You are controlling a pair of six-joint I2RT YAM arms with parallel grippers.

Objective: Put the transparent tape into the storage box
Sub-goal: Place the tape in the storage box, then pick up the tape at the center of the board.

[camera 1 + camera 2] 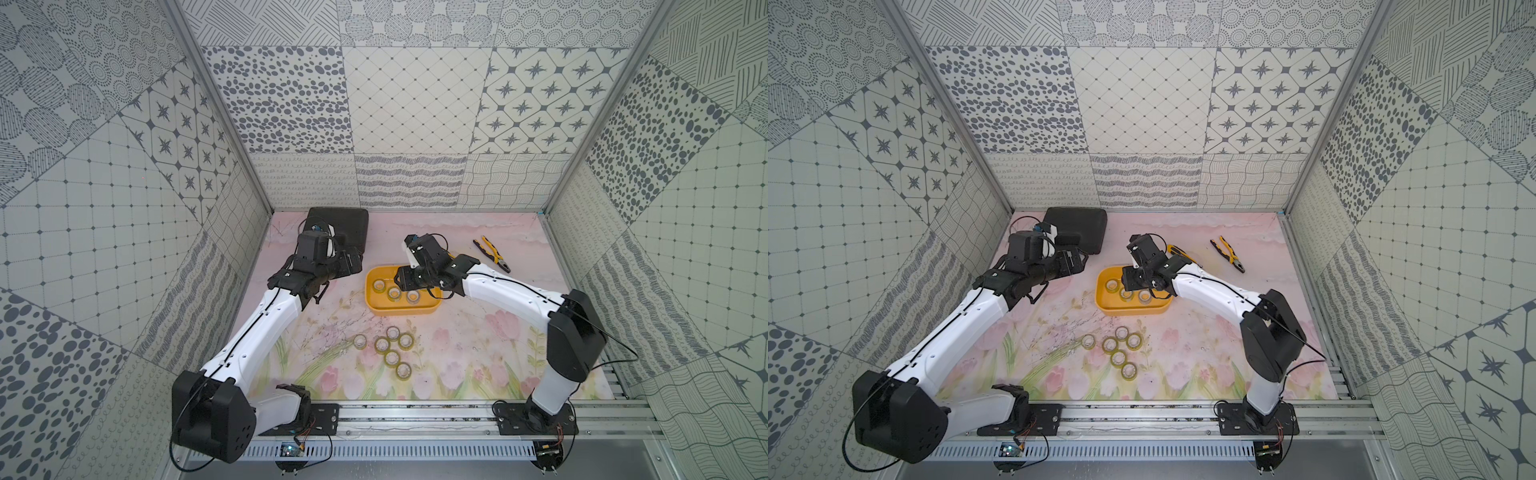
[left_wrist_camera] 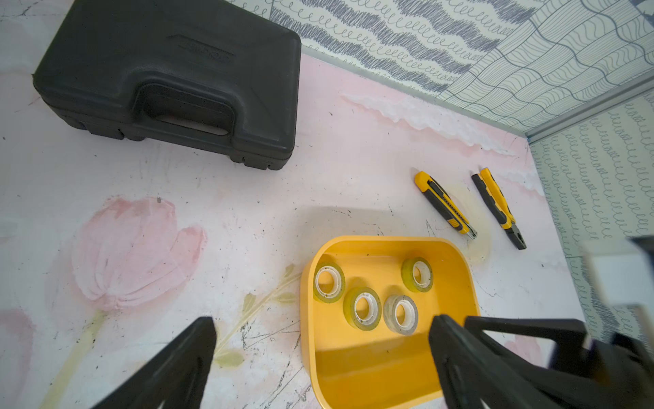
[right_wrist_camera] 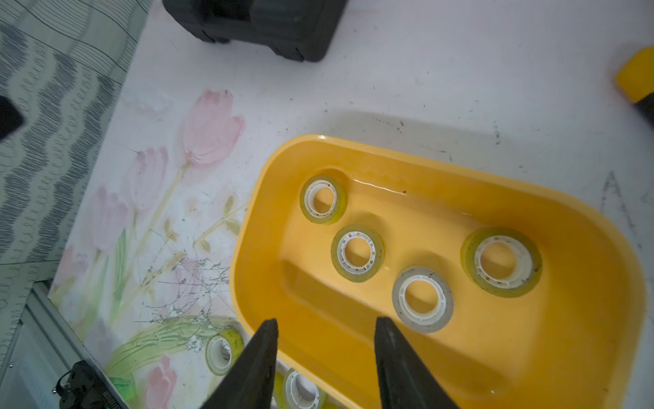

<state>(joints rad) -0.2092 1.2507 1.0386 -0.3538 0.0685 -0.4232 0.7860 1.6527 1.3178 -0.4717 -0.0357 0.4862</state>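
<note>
A shallow yellow-orange plastic storage box point(image 1: 395, 312) with rounded corners is seen in the middle of a table covered by a pink floral mat point(image 1: 465, 357). The task is judged partly done. Four small rolls of transparent tape point(image 3: 357, 253), yellowish-green rings with pale hollow cores, are lying flat inside the box, apart from one another. Six more point(image 1: 391, 358) are clustered on the mat just near of the box and are yet to be moved.

The right gripper point(image 3: 327, 320) is held over the box, its black jaws apart with nothing between them. The left gripper point(image 2: 323, 318) is held to the left of the box, its jaws also spread wide and empty.

In both top views only three rolls are shown inside the box. The fourth point(image 3: 500, 262) is hidden there by the right arm and is revealed in both wrist views. The full cluster of six is shown only from above; just two of them are caught in the right wrist view. A black moulded plastic case point(image 2: 170, 81) at far left, and a yellow utility knife point(image 2: 444, 203) and yellow-handled pliers point(image 2: 499, 207) at far right, are shown most clearly in the left wrist view.
</note>
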